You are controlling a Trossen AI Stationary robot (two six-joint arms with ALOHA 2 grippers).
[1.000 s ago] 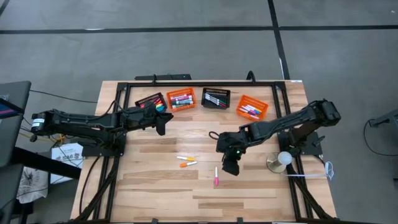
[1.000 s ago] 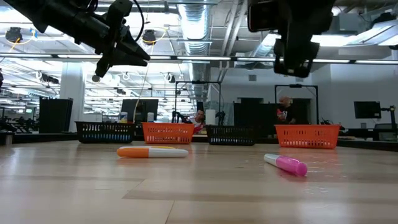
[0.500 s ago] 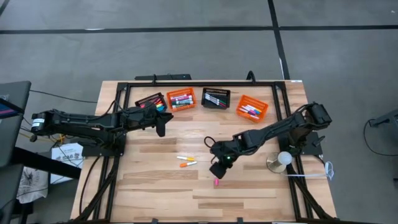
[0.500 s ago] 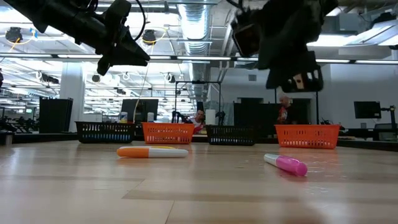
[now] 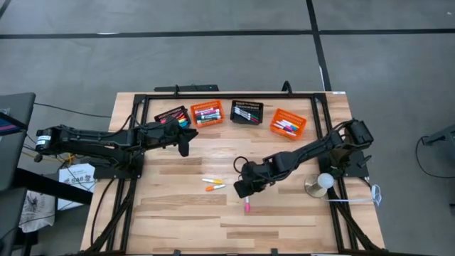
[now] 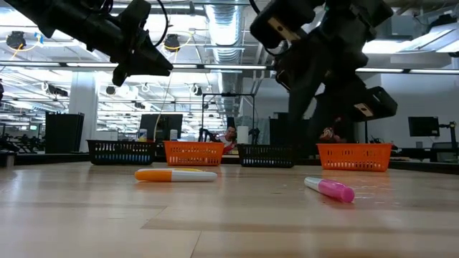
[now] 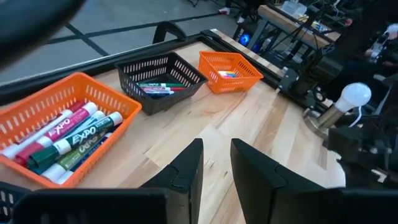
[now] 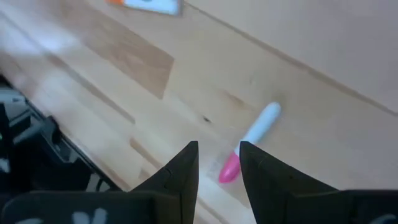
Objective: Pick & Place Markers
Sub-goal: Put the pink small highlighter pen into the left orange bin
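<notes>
— Pale wooden desk, pink-capped marker lying near the middle, just to the near side of the right hand. Hovering above the wood, fingers slightly parted, empty.
— Risk?
— Likely coming down off-centre, clipping the round barrel, rolling it away. Or pinching the cap end and tipping it.
— And left hand?
— Parked by the far baskets, narrowly open, holding nothing. One yellow and one orange marker left of the pink one, apart from it.
</notes>
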